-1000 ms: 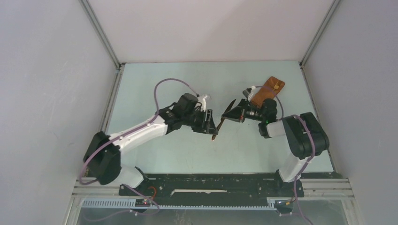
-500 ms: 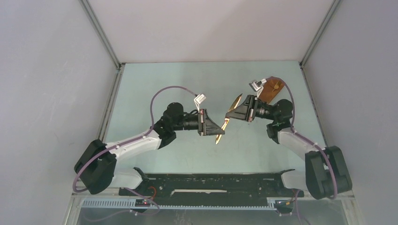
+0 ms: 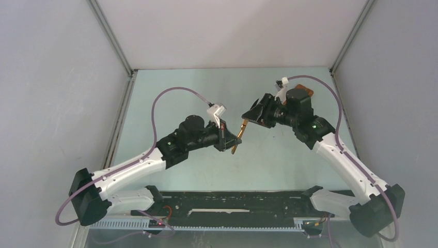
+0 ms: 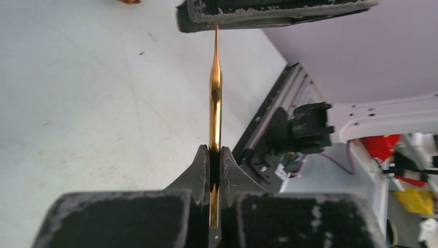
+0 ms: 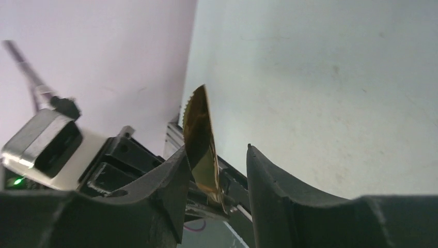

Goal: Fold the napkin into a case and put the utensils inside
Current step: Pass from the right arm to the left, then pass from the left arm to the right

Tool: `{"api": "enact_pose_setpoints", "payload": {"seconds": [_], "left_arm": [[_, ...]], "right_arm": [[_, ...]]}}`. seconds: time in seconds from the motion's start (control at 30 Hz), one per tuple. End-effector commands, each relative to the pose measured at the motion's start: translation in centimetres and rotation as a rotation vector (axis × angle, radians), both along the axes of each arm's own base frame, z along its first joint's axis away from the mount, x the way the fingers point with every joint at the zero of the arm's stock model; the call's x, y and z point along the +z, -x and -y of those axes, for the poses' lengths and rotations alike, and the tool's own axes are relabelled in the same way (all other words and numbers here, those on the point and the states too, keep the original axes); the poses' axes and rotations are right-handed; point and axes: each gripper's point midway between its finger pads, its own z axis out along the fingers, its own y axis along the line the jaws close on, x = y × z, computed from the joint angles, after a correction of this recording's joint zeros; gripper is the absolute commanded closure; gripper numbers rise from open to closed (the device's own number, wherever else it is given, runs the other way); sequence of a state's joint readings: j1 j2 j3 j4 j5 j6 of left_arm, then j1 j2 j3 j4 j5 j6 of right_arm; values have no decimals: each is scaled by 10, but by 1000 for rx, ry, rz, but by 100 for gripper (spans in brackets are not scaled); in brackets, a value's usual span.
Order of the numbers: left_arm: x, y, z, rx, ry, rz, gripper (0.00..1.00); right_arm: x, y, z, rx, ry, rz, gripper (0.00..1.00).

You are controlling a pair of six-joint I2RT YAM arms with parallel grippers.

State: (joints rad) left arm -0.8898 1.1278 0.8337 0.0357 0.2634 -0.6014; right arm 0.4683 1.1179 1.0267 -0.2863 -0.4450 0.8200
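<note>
Between my half-open right fingers [image 5: 269, 181] the gold metal knife [image 5: 199, 129] sits unclamped; left fingers [image 4: 196, 175] pinch it shut, apparently for a handoff.

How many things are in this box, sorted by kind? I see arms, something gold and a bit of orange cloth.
Robot arms: 2
Gold metal utensil: 1
Orange cloth: 1, mostly hidden behind the right arm
Total: 4

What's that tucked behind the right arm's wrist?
A corner of the rust-orange napkin peeks out; the right arm covers the rest, so its contents are hidden.
</note>
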Motion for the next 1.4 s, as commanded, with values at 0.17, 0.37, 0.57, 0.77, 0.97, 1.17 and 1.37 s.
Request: {"api": "enact_pose_setpoints", "payload": {"seconds": [0.17,0.37,0.57,0.77,0.97,1.17,1.37], "left_arm": [[3,-20,-26,135,-157,140,100],[3,-18,-25,134,-159,143,100],[4,-17,-23,135,-164,155,100],[2,-16,-23,132,-177,157,100],[1,-15,-24,135,-181,162,100],[-2,-15,-25,132,-196,164,100],[-2,-15,-25,132,-197,165,100]], "right_arm": [[-28,14,8,-85,272,-87,49],[-27,19,-19,-27,224,-103,50],[-27,17,-35,-1,190,-107,50],[-21,11,-32,-36,173,-93,44],[-19,5,-32,-61,158,-86,52],[-16,3,-32,-59,141,-84,57],[-17,2,-35,-54,134,-86,62]]}}
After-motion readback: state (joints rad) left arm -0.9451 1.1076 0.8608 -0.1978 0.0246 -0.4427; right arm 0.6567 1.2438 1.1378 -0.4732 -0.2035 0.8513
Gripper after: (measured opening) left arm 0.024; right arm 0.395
